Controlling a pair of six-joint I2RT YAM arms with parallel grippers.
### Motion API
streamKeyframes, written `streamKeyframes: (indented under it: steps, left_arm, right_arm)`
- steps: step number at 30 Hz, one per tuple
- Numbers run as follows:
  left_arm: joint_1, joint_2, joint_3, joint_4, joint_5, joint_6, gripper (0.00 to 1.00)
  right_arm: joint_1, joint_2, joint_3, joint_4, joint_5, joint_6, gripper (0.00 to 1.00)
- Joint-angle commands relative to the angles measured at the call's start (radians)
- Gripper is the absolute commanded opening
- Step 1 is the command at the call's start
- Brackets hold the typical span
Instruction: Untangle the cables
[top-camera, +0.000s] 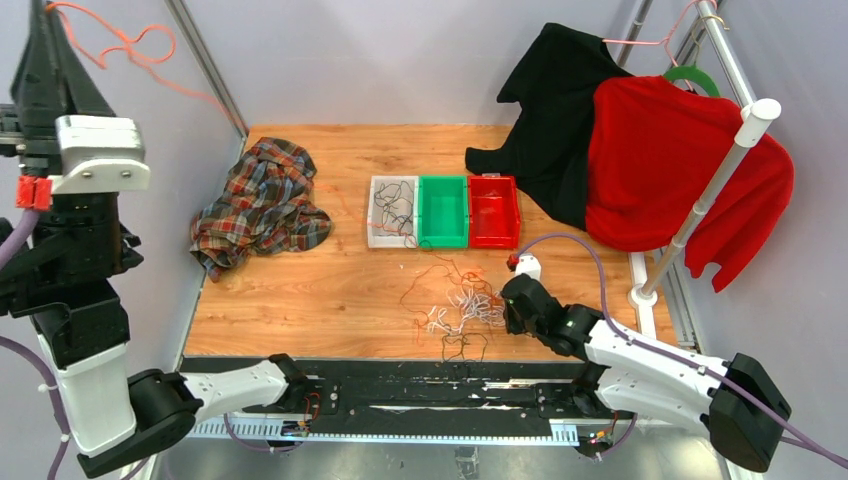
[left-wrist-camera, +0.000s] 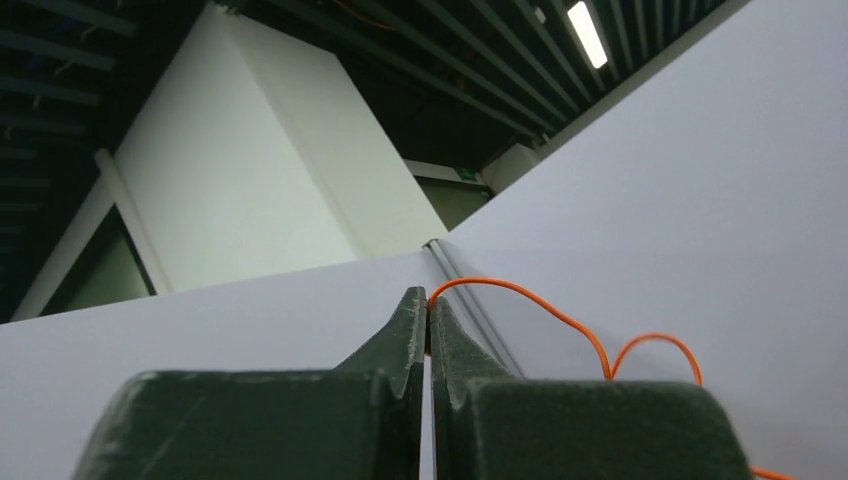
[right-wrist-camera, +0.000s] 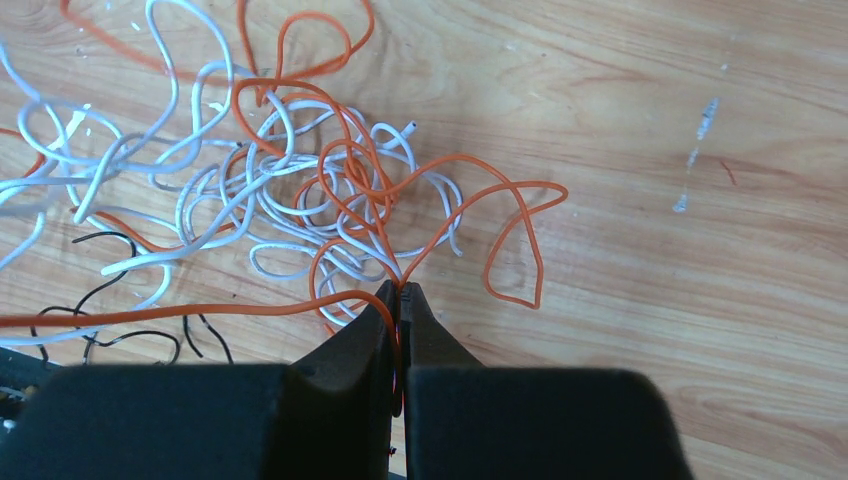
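Note:
A tangle of white, orange and black cables (top-camera: 460, 305) lies on the wooden table in front of the bins. My right gripper (right-wrist-camera: 401, 292) is low at the tangle's right edge (top-camera: 512, 305), shut on an orange cable (right-wrist-camera: 345, 180) that loops through the white cables (right-wrist-camera: 200, 200). My left gripper (left-wrist-camera: 428, 300) is raised high at the far left, near the top of the overhead view (top-camera: 42, 12), shut on an orange cable (left-wrist-camera: 560, 320) that trails down along the left wall (top-camera: 150, 55). Black cables (right-wrist-camera: 100, 300) lie at the tangle's near side.
Three bins stand mid-table: white (top-camera: 374, 212) with black cables inside, green (top-camera: 444, 210), red (top-camera: 494, 211). A plaid shirt (top-camera: 262, 205) lies at left. Black (top-camera: 560, 90) and red (top-camera: 680, 160) garments hang on a white rack (top-camera: 720, 180) at right.

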Motion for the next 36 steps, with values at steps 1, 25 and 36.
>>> streamKeyframes:
  steps: [1, 25, 36]
  left_arm:
    - [0.005, 0.033, 0.012, 0.163, -0.016, 0.074, 0.01]
    - [-0.281, 0.035, 0.288, 0.095, -0.062, 0.538, 0.01]
    - [-0.279, -0.066, -0.127, -0.124, -0.014, 0.252, 0.00]
  right_arm:
    - [-0.013, -0.029, 0.001, -0.073, 0.075, 0.045, 0.01]
    - [-0.045, 0.003, 0.081, -0.211, 0.167, 0.089, 0.01]
    - [-0.045, -0.115, 0.078, -0.025, -0.107, -0.062, 0.01]
